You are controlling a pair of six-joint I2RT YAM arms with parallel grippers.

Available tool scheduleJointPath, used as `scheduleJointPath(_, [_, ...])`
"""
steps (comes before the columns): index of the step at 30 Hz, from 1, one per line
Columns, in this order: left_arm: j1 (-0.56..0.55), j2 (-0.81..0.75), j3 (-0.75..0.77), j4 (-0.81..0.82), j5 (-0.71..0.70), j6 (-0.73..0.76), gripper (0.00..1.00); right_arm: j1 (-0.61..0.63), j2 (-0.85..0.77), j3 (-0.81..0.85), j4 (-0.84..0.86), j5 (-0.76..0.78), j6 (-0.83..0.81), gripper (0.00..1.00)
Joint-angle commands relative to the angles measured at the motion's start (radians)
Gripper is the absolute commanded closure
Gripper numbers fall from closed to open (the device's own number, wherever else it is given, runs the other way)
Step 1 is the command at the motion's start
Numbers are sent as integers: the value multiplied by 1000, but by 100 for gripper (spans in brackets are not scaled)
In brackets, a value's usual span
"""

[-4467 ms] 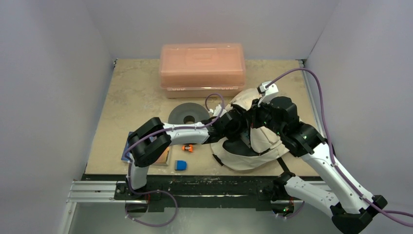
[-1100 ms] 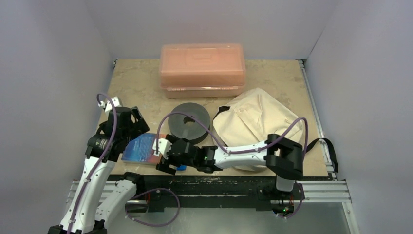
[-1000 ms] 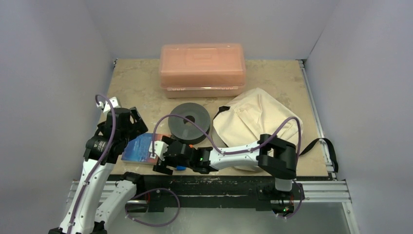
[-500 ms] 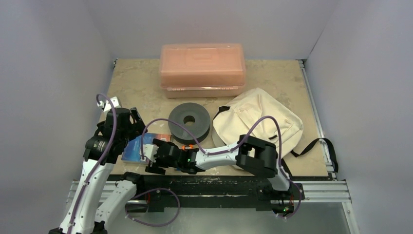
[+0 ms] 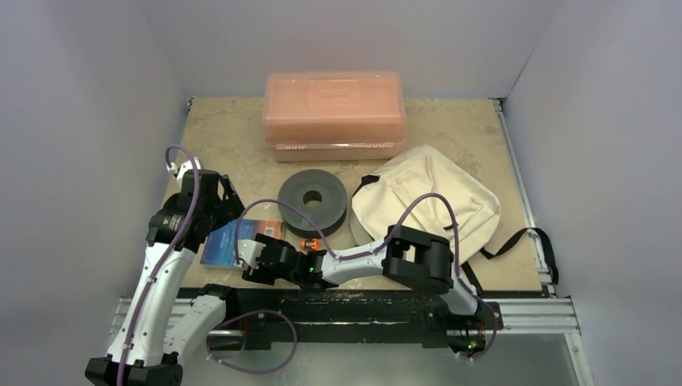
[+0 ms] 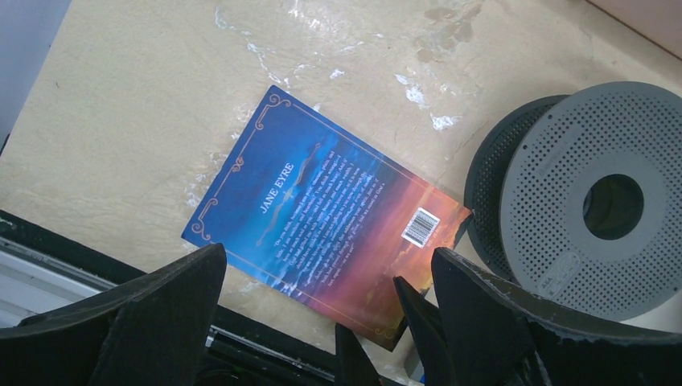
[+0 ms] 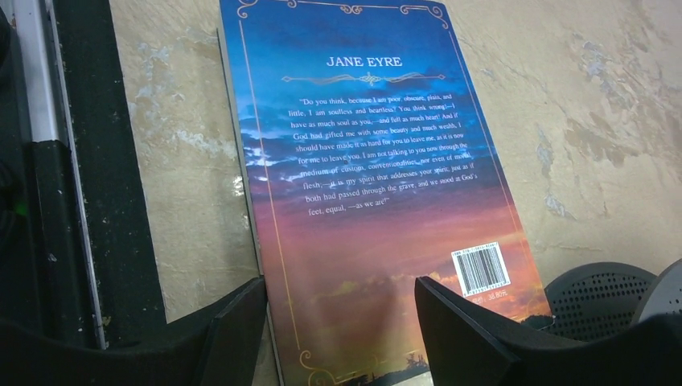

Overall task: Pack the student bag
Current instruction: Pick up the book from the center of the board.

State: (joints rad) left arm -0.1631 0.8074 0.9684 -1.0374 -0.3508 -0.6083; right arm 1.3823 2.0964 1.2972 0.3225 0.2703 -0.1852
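Observation:
The student bag [image 5: 430, 201], cream with black straps, lies flat at the right of the table. A blue and orange book [image 5: 233, 240] titled Jane Eyre [image 6: 322, 229] lies back cover up near the front left edge. My right gripper [image 5: 251, 262] reaches low across the front to the book's [image 7: 370, 177] near end. It [image 7: 338, 322] is open, one finger [image 7: 233, 330] on the table beside the page edge, the other [image 7: 462, 334] over the cover. My left gripper [image 5: 223, 211] hovers open above the book's left side [image 6: 326, 322], holding nothing.
A grey perforated disc [image 5: 314, 199] sits between book and bag, close to the book's corner [image 6: 599, 193]. A salmon-pink plastic box [image 5: 334, 112] stands at the back. A small orange item [image 5: 310, 242] lies by the disc. The black rail [image 7: 96, 161] runs along the table's front edge.
My right gripper has slid left along the front edge to the book's near end, and its jaws have widened. The left arm has shifted well to the left.

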Motion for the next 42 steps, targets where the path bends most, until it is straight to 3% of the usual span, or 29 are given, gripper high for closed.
scheduleJointPath(1, [43,32,-11,13,12,-10,0,1,10,-21,83,70,2,28])
scheduleJointPath(5, [86,70,-18,38,19,-6,0,2,6,-57,118,30,1,21])
scheduleJointPath(14, [163,89,-44,49,53,-34,0,1,30,-64,135,26,-13,21])
scheduleJointPath(18, [163,106,-42,-4,48,-115,0,1,26,-54,140,19,4,36])
scheduleJointPath(28, [163,48,-75,-51,85,-217,0,-65,-28,-65,132,-138,168,100])
scheduleJointPath(35, [163,3,-121,-115,219,-366,0,-215,-39,-94,178,-440,394,100])
scheduleJointPath(42, [163,-65,-215,-57,384,-511,2,-238,-33,-101,227,-531,449,100])
